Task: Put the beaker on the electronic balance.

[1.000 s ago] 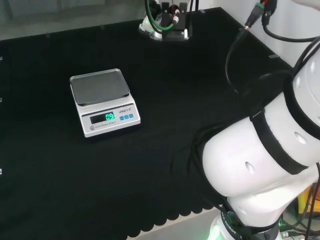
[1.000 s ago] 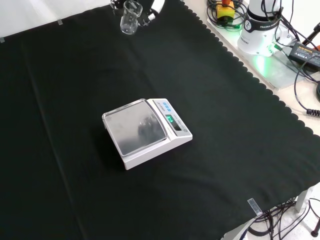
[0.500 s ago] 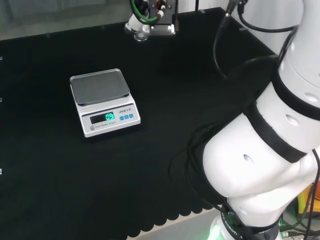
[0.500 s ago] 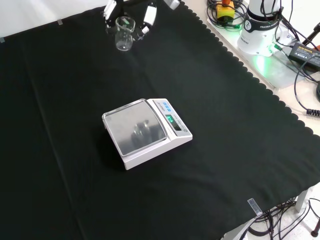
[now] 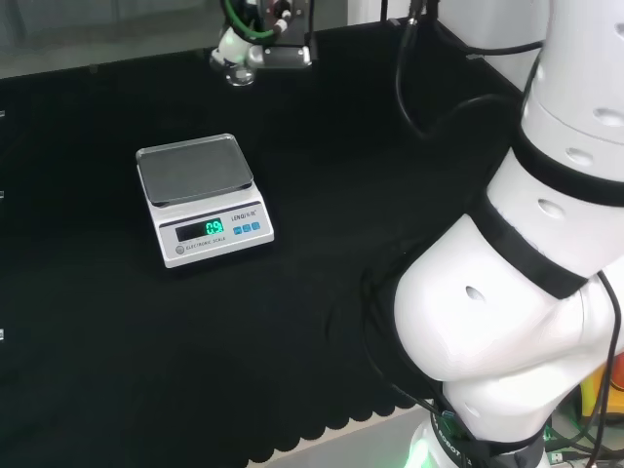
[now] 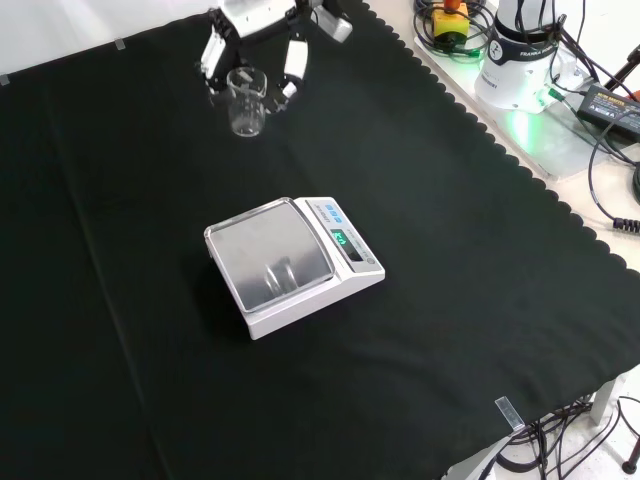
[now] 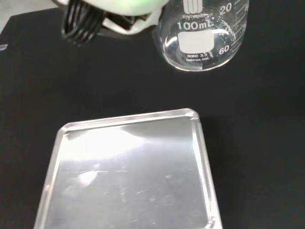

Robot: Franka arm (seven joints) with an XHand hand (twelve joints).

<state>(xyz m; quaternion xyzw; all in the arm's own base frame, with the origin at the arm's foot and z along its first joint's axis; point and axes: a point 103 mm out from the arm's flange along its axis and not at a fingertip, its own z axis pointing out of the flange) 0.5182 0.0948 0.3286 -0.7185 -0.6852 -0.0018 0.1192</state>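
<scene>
The clear glass beaker [image 6: 245, 101] hangs above the cloth, upright, between the fingers [image 6: 295, 60] of the hand [image 6: 262, 18], which is shut on it. In the head view the hand [image 5: 261, 49] sits at the far edge of the cloth, beyond and a little right of the balance [image 5: 203, 199]. The white electronic balance [image 6: 295, 268] has a bare steel pan [image 6: 268, 262] and a lit green display. In the wrist view the beaker [image 7: 201, 34] is close to the pan [image 7: 128, 171], off past one corner of it.
The arm's big white links [image 5: 526, 253] take up the head view's right. The arm's base [image 6: 520, 55], cables and a power brick [image 6: 608, 100] lie beyond the cloth's scalloped edge [image 6: 520, 170] in the front view. Black cloth surrounds the balance.
The hand has carried the beaker leftward in the head view and lower in the front view, nearer the balance. The balance has not moved.
</scene>
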